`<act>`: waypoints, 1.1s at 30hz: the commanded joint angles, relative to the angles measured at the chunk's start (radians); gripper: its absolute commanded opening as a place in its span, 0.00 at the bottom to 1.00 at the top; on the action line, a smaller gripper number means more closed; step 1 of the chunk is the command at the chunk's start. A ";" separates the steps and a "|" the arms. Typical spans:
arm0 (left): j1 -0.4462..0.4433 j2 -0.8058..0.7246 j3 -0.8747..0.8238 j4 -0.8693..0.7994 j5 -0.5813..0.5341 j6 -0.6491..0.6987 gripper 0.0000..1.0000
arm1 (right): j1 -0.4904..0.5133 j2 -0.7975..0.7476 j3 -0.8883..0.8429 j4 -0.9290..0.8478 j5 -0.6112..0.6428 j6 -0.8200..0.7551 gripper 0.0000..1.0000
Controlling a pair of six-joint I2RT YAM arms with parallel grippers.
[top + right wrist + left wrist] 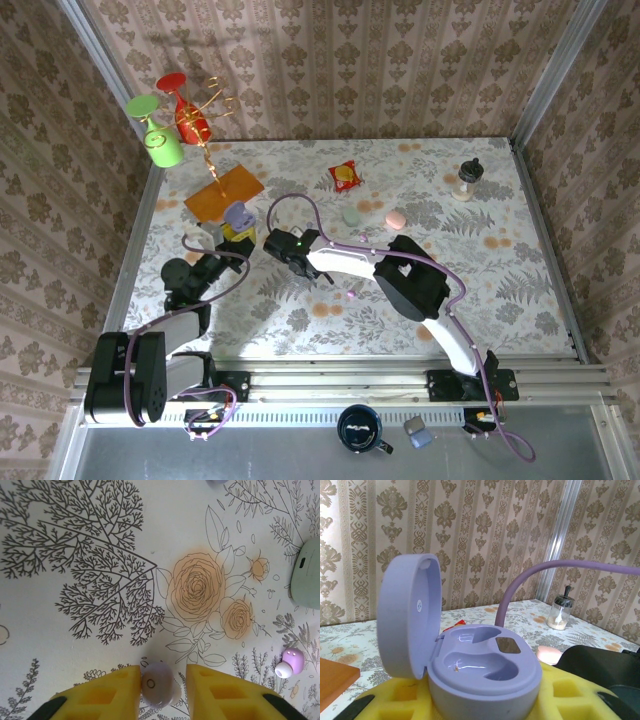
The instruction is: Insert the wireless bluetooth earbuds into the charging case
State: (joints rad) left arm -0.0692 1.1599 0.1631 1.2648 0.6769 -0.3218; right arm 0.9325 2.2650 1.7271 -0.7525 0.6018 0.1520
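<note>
Mid pickup of a pale lilac earbud (157, 690) lying on the desk (75, 630), straddled by the narrowly spread right end effector (163, 680), not yet clearly pinched. Next, probably: squeeze gently, lift, carry across to the open purple charging case (485, 665) pinched in the left end effector (228, 238), seat in an empty well. Nearby: second purple earbud (290, 662), green case (307, 570). Beware of the purple cable (590, 565) arching beside the case.

Mint case (309, 572) partly beyond the wrist view's edge; overhead, earbud (351, 295) a speck.
</note>
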 commanded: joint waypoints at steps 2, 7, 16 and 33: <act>0.010 -0.012 -0.003 0.026 0.024 -0.012 0.23 | -0.008 0.029 0.023 -0.040 0.011 0.001 0.26; 0.010 0.003 0.000 0.027 0.040 -0.003 0.24 | -0.014 0.011 0.020 -0.046 -0.013 0.014 0.18; 0.000 0.038 0.016 0.027 0.078 0.010 0.24 | -0.063 -0.133 -0.082 0.016 -0.154 0.069 0.18; -0.197 0.146 0.096 0.027 0.166 0.104 0.25 | -0.269 -0.622 -0.470 0.248 -0.689 0.239 0.20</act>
State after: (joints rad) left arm -0.2375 1.2911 0.2230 1.2652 0.8051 -0.2676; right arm 0.6674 1.7084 1.2915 -0.5682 0.0540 0.3473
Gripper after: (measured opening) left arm 0.351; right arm 0.198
